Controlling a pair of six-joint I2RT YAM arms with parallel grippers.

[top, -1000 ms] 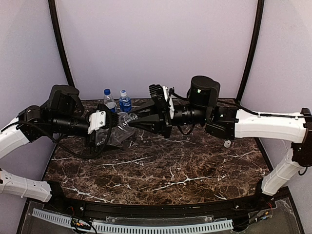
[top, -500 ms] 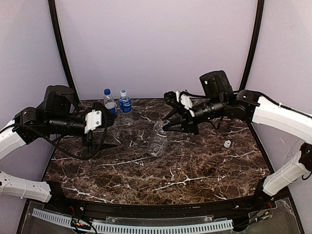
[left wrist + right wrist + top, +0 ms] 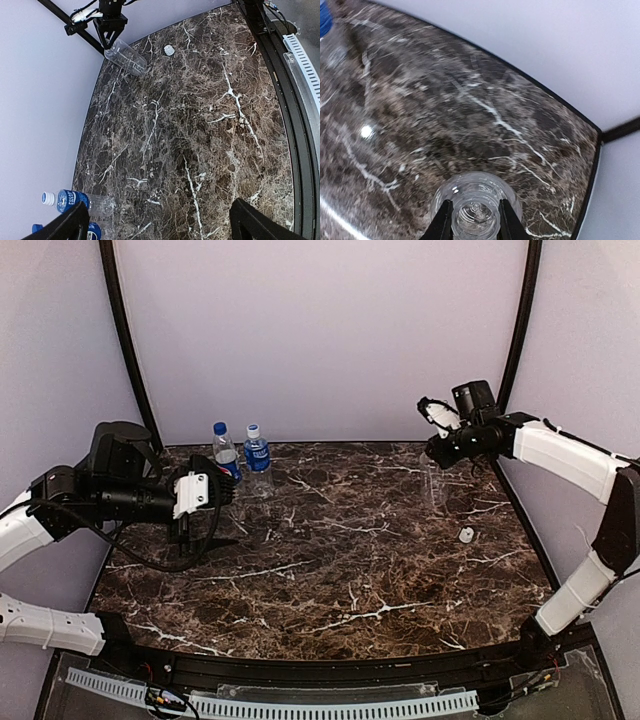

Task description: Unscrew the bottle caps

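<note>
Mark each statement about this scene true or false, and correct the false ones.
1. The right gripper is shut on the plain bottle. True.
2. The left gripper is holding a bottle. False: its jaws stand open with nothing between them.
3. A loose white cap lies on the table. True.
4. The Pepsi bottle and the blue-label bottle lie on their sides. False: both stand upright at the back left, caps on.
</note>
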